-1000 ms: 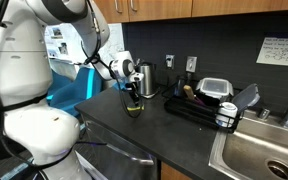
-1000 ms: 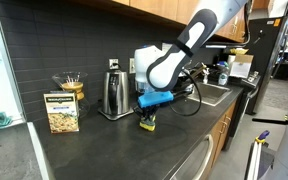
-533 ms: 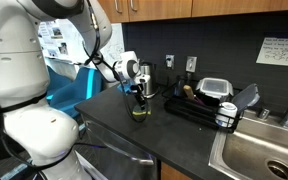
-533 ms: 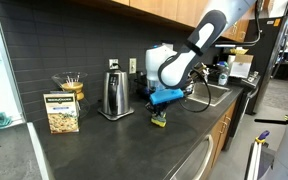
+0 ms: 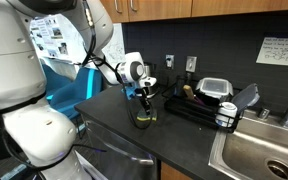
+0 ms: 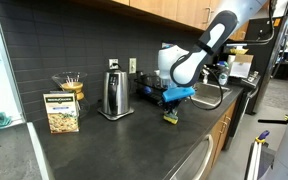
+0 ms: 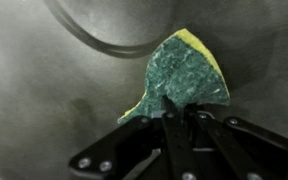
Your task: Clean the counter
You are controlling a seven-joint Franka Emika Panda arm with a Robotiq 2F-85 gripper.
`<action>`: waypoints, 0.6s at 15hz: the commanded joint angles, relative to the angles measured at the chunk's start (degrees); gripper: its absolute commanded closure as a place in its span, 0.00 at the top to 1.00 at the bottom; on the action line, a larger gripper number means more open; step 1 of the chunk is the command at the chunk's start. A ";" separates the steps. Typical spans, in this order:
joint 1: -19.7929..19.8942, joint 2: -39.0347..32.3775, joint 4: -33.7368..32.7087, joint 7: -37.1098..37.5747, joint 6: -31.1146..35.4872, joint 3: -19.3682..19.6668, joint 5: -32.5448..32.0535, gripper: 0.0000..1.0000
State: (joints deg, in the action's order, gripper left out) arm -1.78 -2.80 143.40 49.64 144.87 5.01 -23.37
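Hand slid away from one kettle, across the counter, clenched on one green-yellow sponge.

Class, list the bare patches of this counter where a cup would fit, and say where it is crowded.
Bare: the counter strip from the box and kettle to the front edge; also between kettle and sponge. Crowded: the dish rack beside the sink.
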 commanded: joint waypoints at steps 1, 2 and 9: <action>1.52 3.19 2.36 0.75 -0.69 -0.21 -1.90 0.03; 1.68 3.34 2.49 0.71 -0.56 -0.47 -1.81 0.03; -0.48 2.53 2.33 -0.02 0.63 -4.70 0.24 0.03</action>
State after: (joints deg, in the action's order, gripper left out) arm -1.25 -1.20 144.93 49.64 145.01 2.14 -23.53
